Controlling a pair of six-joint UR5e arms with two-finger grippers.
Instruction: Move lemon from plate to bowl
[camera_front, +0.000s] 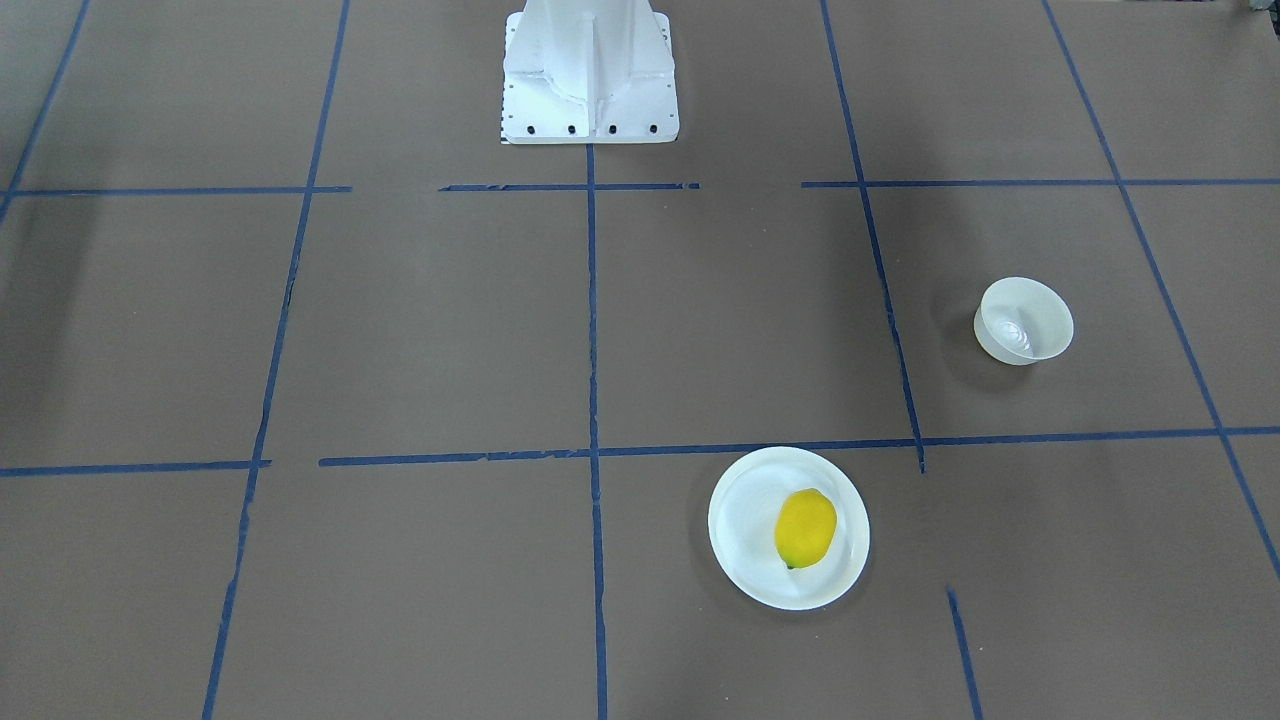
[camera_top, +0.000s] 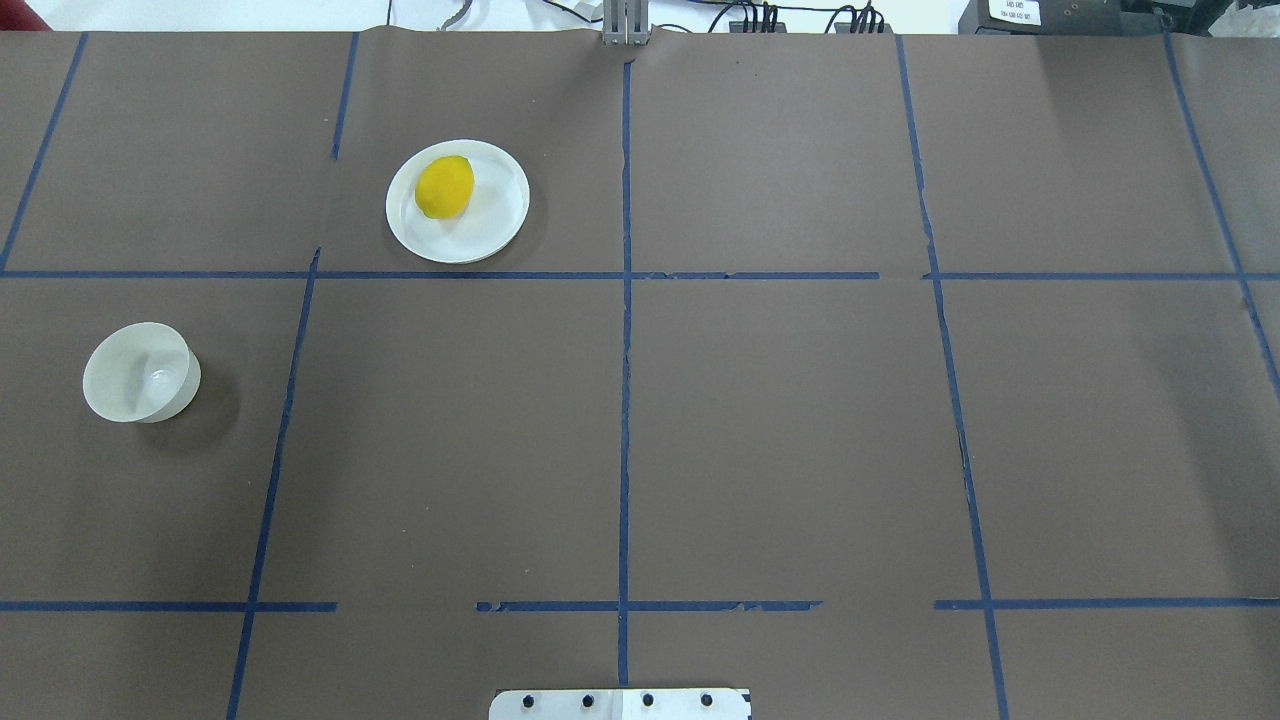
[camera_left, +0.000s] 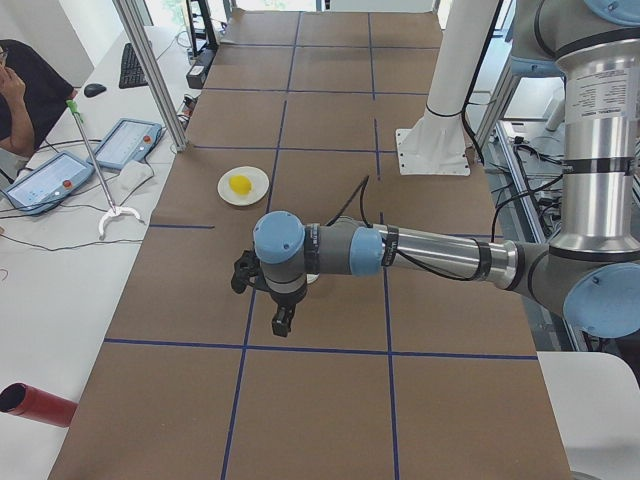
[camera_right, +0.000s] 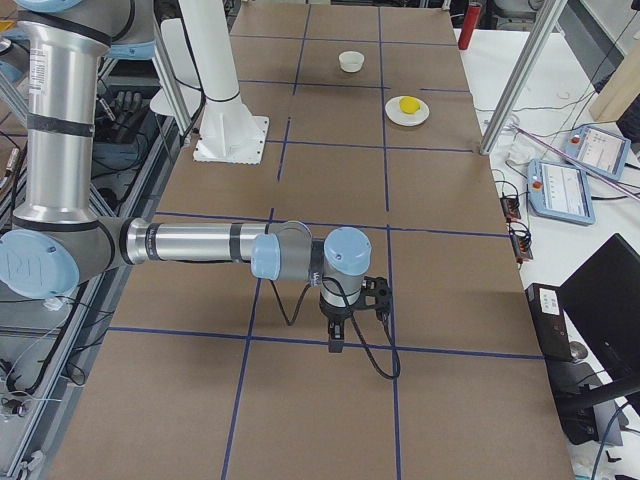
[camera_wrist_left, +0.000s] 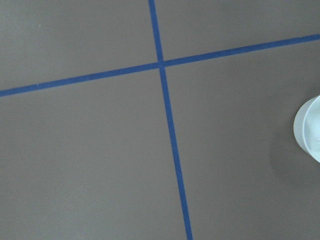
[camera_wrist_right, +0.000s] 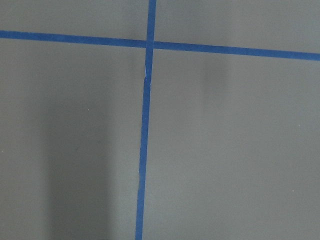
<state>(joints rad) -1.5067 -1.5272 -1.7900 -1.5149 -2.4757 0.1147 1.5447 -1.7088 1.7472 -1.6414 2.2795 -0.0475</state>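
The lemon (camera_top: 445, 186) lies on the plate (camera_top: 495, 215), off-centre, well apart from the bowl (camera_top: 137, 372). The left gripper (camera_left: 283, 322) hangs over the table (camera_top: 780, 430) near the bowl, and the right gripper (camera_right: 335, 342) far off. I cannot tell whether these 2 are wide or narrow.

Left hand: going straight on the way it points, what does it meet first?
Probably the bare brown table, near a blue tape cross. The left hand points down; the bowl sits off to the side.
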